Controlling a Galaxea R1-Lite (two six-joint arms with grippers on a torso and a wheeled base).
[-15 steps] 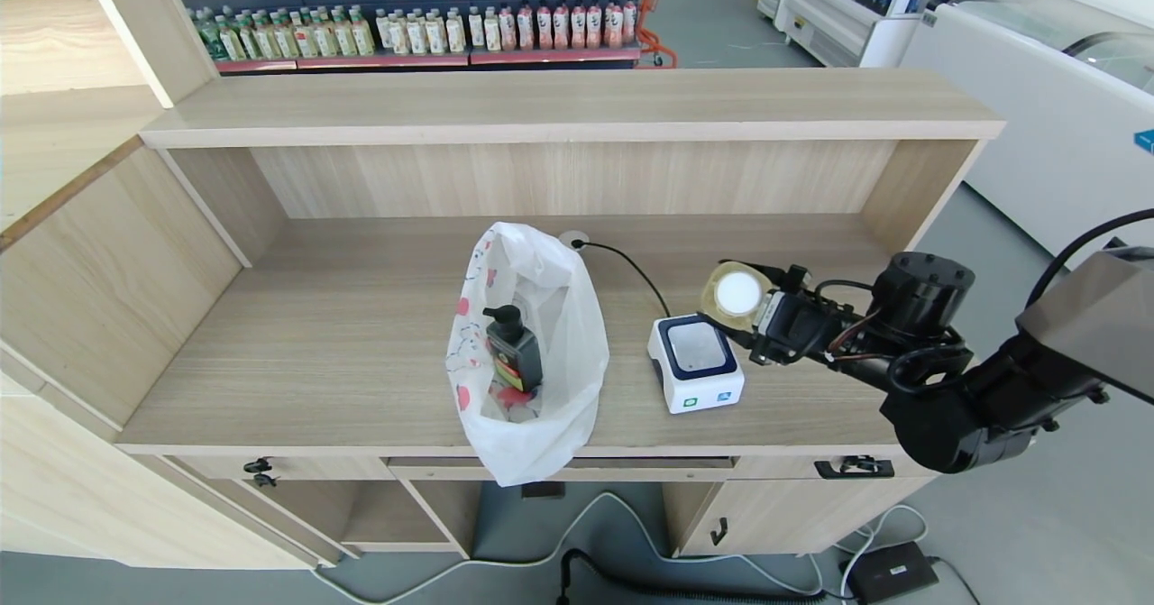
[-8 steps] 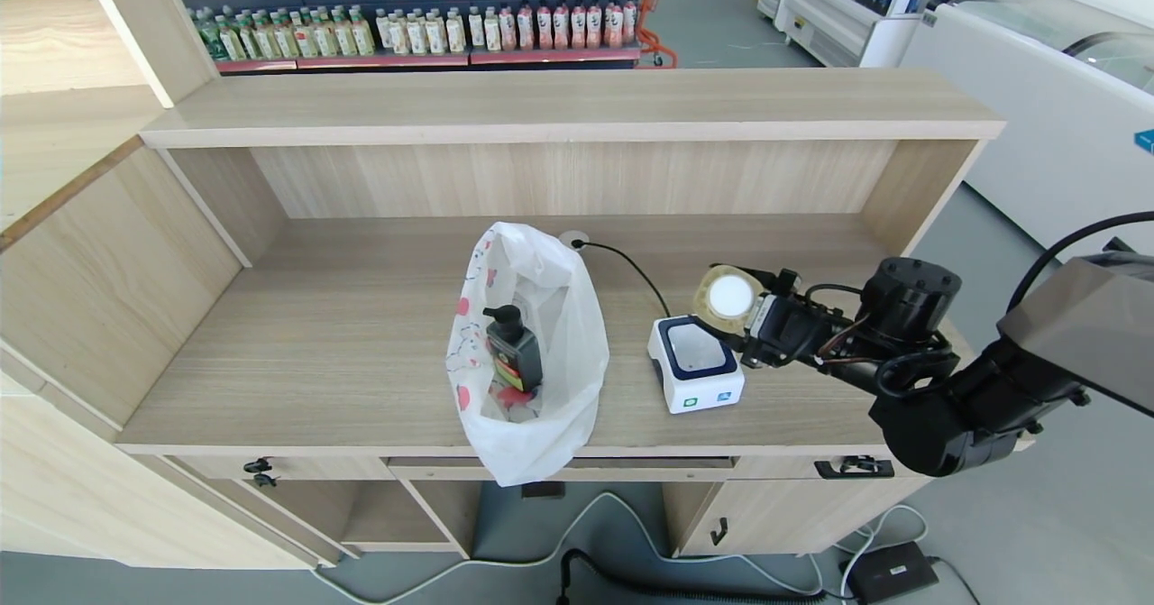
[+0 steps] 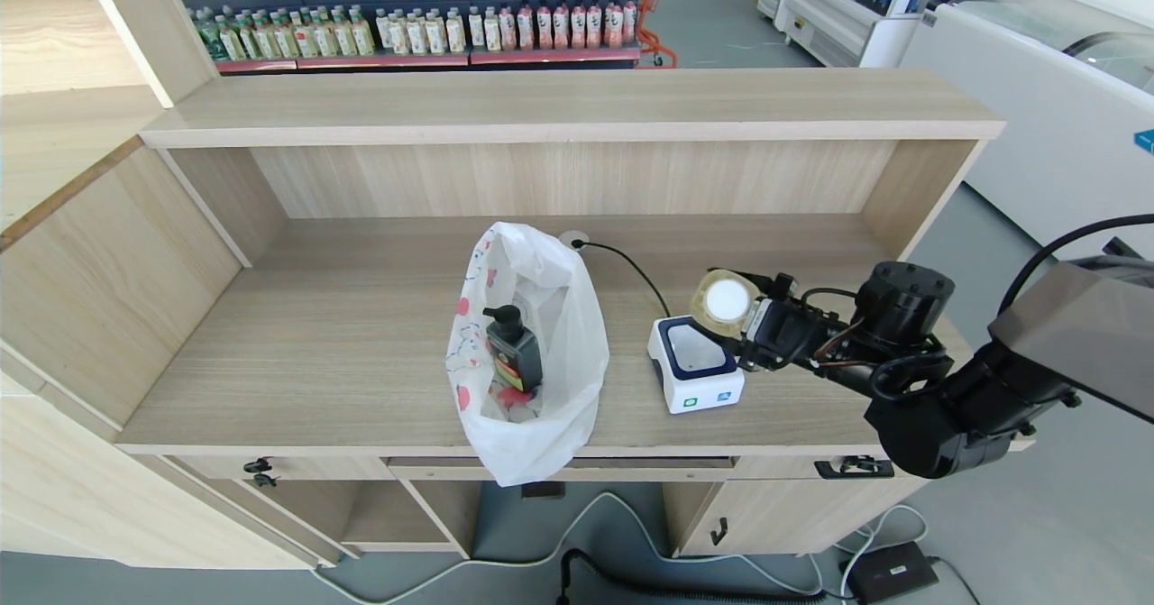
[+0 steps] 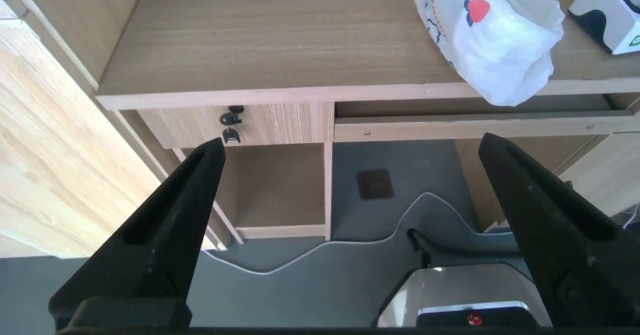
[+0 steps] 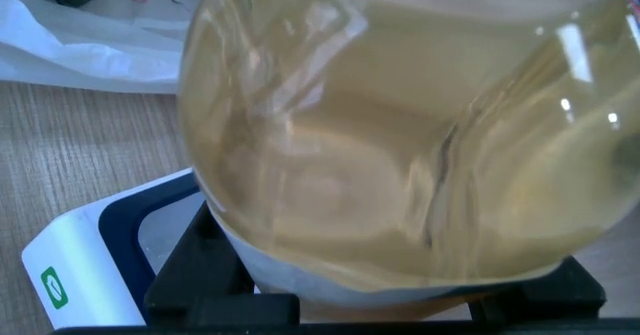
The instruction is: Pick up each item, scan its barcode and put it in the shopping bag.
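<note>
A clear, yellowish jar (image 3: 727, 299) with a white lid is gripped on its side by my right gripper (image 3: 745, 316), which is shut on it. It hangs just above the back right corner of the white and dark blue scanner (image 3: 694, 363). In the right wrist view the jar (image 5: 400, 145) looms over the scanner (image 5: 100, 255). The white shopping bag (image 3: 577, 325) stands open left of the scanner, with a black pump bottle (image 3: 514, 349) inside. My left gripper (image 4: 350, 245) is open, raised in front of the counter's edge, with nothing between its fingers.
A black cable (image 3: 631, 267) runs from the scanner to a hole at the back of the wooden counter (image 3: 343, 334). A raised shelf (image 3: 568, 105) walls the back and sides. Bare counter lies left of the bag. A drawer handle (image 4: 232, 125) sits under the counter's front edge.
My right gripper has carried the jar a little to the left and nearer the scanner. The bag, the bottle and the scanner have stayed put.
</note>
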